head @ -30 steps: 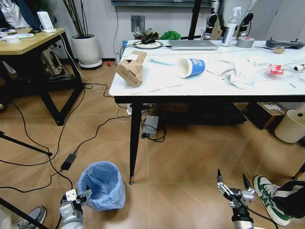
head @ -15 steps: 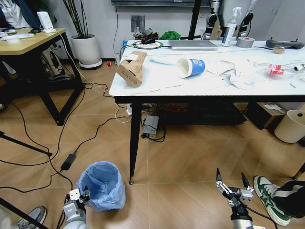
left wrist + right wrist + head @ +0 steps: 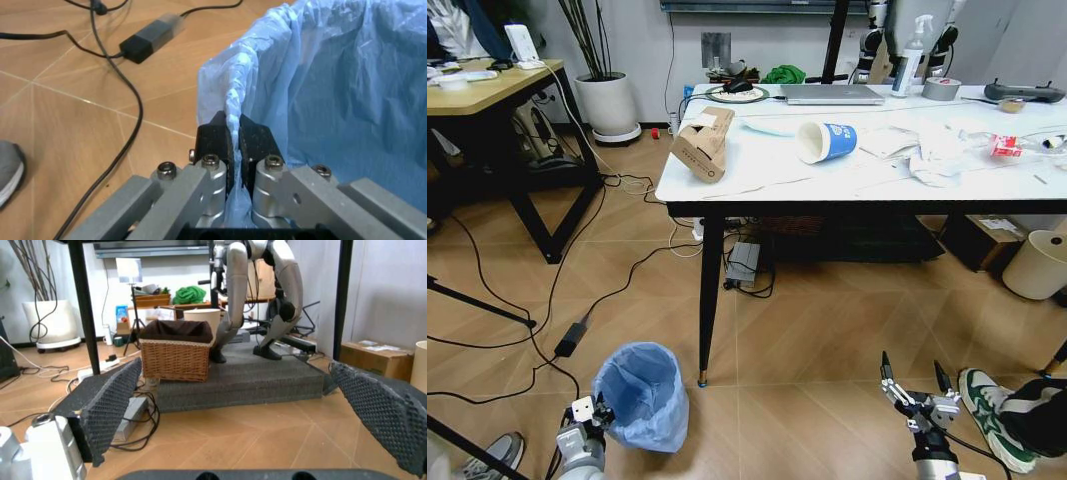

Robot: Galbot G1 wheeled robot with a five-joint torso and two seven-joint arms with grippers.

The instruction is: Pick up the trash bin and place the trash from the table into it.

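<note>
— Bin (image 3: 640, 395) down on the wood floor, low left in the head view, just beside the near leg of the table (image 3: 727, 186). Lined with a crinkly light-blue bag, tipped a little toward the left gripper (image 3: 593, 420).

— Left gripper pressed together on what?

— Pinching the bin's rim with the bag over it — black fingers (image 3: 215, 140) on either side of the blue plastic fold in the left wrist view. Bag wall rising beside them, floor and a black power brick (image 3: 152, 37) with its cable beyond.

— Right gripper (image 3: 911, 382)?

— Low right in the head view, above the floor, well apart from the bin. Fingers spread wide, tips pointing up, nothing between them. Same from its own wrist camera: two textured pads (image 3: 112, 407) far apart, looking under the table at a wicker basket (image 3: 175, 351).

— Trash?

— All up on the tabletop. Cardboard box (image 3: 704, 142) near the left corner, on its side. Paper cup (image 3: 827, 140) with a blue logo, lying on its side toward the middle. Crumpled tissues (image 3: 934, 153) farther right, then a clear bottle (image 3: 1012, 145) with a red label near the right edge.

— Anything else up there?

— Laptop (image 3: 832, 94), spray bottle (image 3: 909, 55) and tape roll (image 3: 941, 88) along the far side.
</note>
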